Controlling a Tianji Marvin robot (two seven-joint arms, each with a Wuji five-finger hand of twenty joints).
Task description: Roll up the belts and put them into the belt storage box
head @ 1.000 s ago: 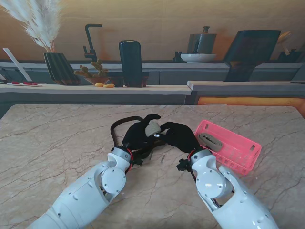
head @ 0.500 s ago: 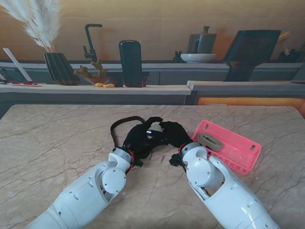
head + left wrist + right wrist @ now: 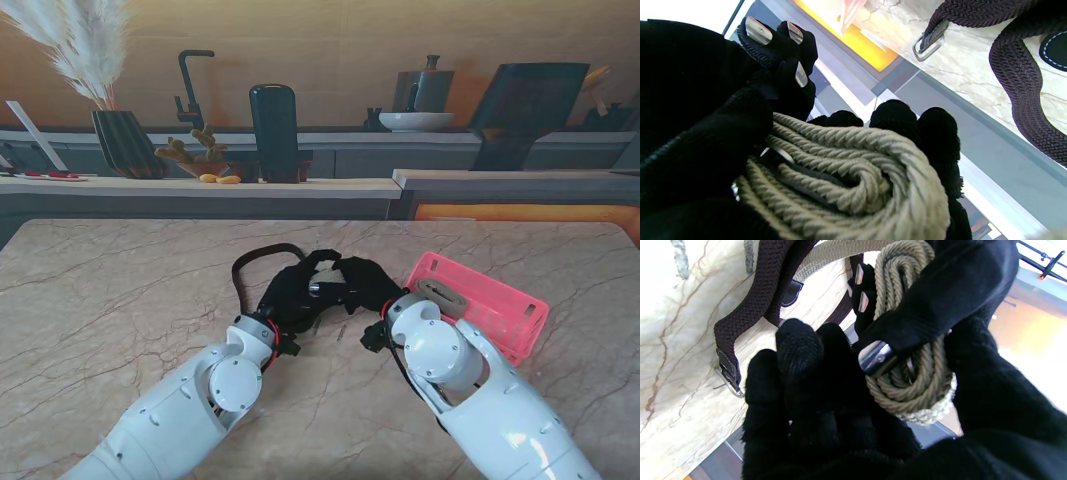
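At the centre of the stand's frame, my left hand [image 3: 292,290] and right hand [image 3: 368,283] both clasp the rolled beige belt [image 3: 853,176]. One rolled belt [image 3: 441,296] already lies in the pink storage box [image 3: 500,312], right of centre. The dark belt [image 3: 255,262] lies unrolled on the table [image 3: 120,300], so I judge the task about half done.

**Things on the counter behind the marble table**

The marble table [image 3: 100,310] has a beige top with thin brown veins. Behind it runs a long grey counter [image 3: 200,188]. On the counter, at the far left, a dark ribbed vase [image 3: 125,143] holds pale pampas grass [image 3: 75,40]. Beside it is a black faucet [image 3: 190,85], then a tall black container [image 3: 274,132]. Farther right there is a white bowl [image 3: 416,121] and a tilted dark board [image 3: 525,105].
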